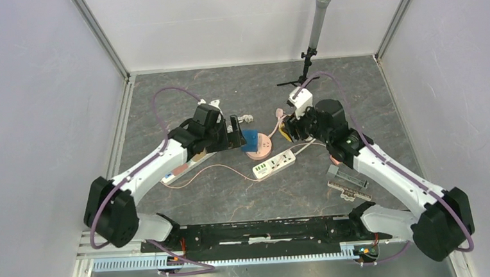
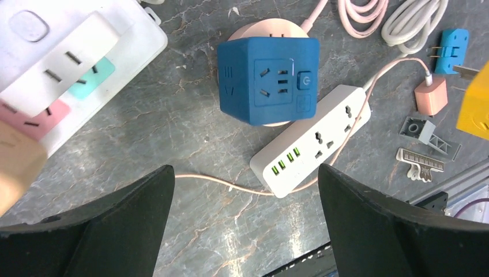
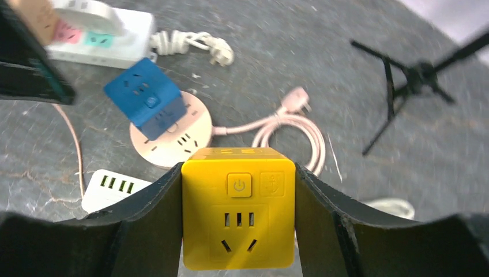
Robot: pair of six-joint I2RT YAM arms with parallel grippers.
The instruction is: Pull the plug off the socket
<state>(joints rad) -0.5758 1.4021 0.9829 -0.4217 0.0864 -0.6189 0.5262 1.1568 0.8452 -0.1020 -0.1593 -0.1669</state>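
A blue cube plug sits plugged on a round pink socket mid-table; the left wrist view shows the cube covering most of the socket. My left gripper is open and empty just left of the cube, and its wrist view shows the jaws wide apart. My right gripper is shut on a yellow cube plug, held off the table to the right of the socket. In the right wrist view the blue cube and socket lie beyond the gripper.
A white power strip with green ports lies in front of the socket, with a thin pink cable. A larger white strip with pink and teal outlets lies under the left arm. A small tripod with a grey pole stands at the back. Clips lie at the right.
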